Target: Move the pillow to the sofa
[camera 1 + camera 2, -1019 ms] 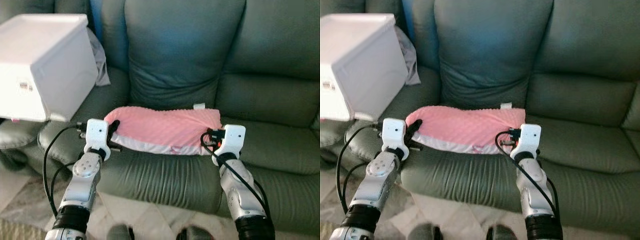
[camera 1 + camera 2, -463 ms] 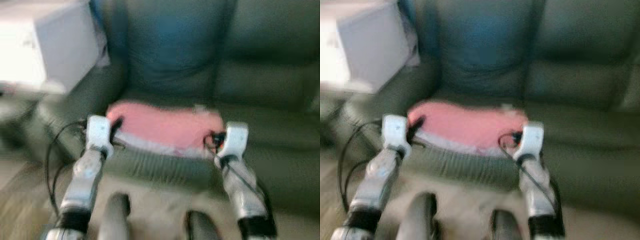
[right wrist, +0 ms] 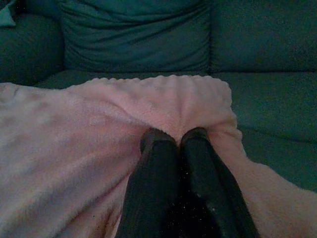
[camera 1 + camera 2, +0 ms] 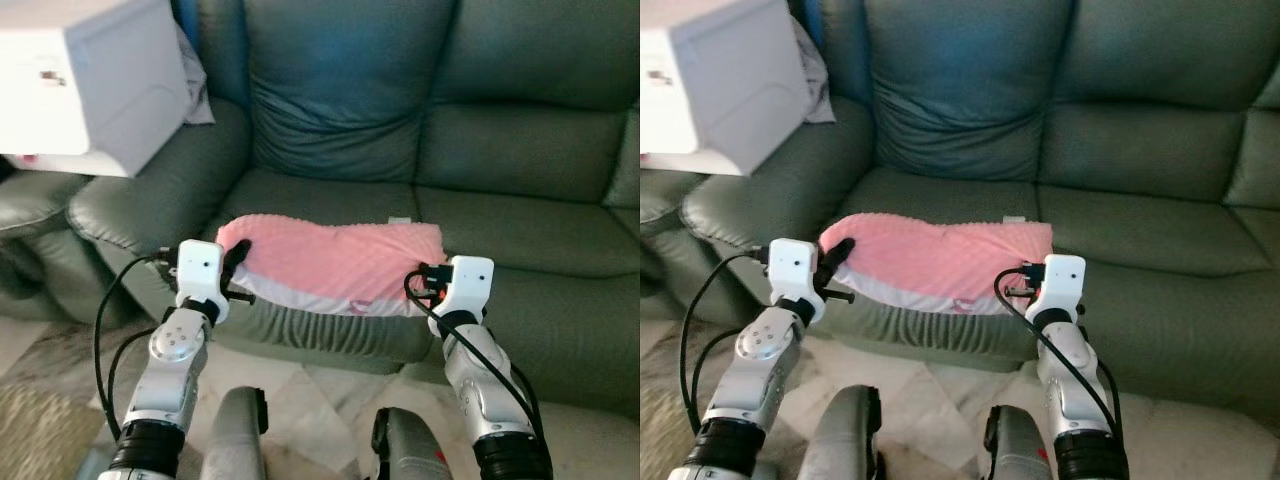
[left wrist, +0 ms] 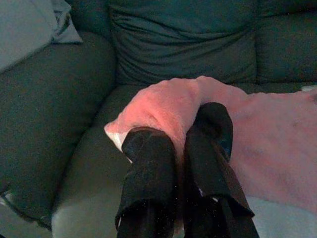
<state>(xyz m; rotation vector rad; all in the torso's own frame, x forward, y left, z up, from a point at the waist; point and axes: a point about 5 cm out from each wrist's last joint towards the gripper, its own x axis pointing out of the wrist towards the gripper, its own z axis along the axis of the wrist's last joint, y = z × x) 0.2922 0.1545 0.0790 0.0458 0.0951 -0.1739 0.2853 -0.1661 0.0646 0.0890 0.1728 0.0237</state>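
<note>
Two grippers pinch pillow (image 4: 335, 262) over green sofa (image 4: 480, 190) edge.

Far left and high up, a large white box (image 4: 95, 80), tilted, with a small dark label on its bright front face. Just beside its right edge, a crumpled grey cloth (image 4: 197, 92). Under its lower edge, a small pink bit (image 4: 25, 158), too small to tell more. Below, pale marbled floor tiles (image 4: 320, 395); in the lower left corner, a beige rug (image 4: 35, 440).
</note>
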